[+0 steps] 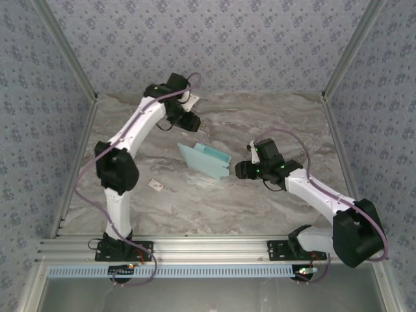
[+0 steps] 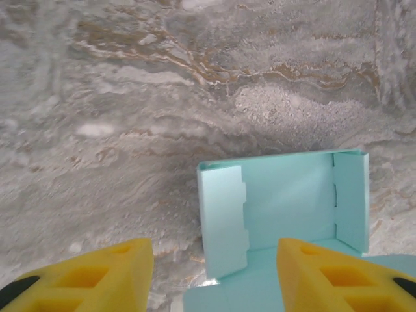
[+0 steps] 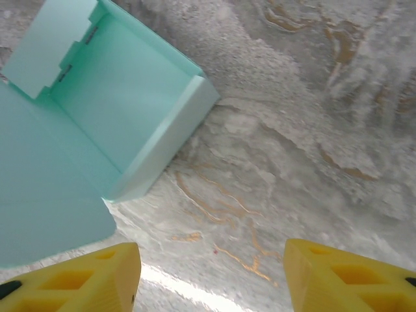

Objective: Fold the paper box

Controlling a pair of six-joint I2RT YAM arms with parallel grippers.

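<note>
**Left gripper [image 2: 213, 250] released above a half-formed box**

The left gripper's yellow fingers [image 2: 84, 276] are seen spread apart at the bottom of the left wrist view, with nothing clamped between them. The right-hand one overlaps the card's near panel, though contact cannot be confirmed. The right gripper [image 3: 212, 250] is likewise held wide and empty, its fingers over bare table [image 3: 312, 130].

The paper box [image 1: 207, 160] is found at the middle of the top view, between the two grippers. The left gripper is placed up and to the left of it, the right gripper just to its right. The box is partly erected. A back wall and a right side wall are raised, and a tabbed flap at the left is turned inward. A broad flat panel is spread out toward the lower left of the right wrist view. A tiny white tag [image 1: 156, 185] is seen well apart, toward the left of the top view.

The step in hand is judged to be the securing of the loose side flap and the closing of the flat panel. It would be done best if a raised wall were steadied by one gripper while the flap is pushed by the other, since thin card on a smooth marbled top is likely to slide rather than bend. Pressure should be applied along the scored crease, not in mid-panel, so that no stray dent is made. The tabs should be lined up before any force is applied.
</note>
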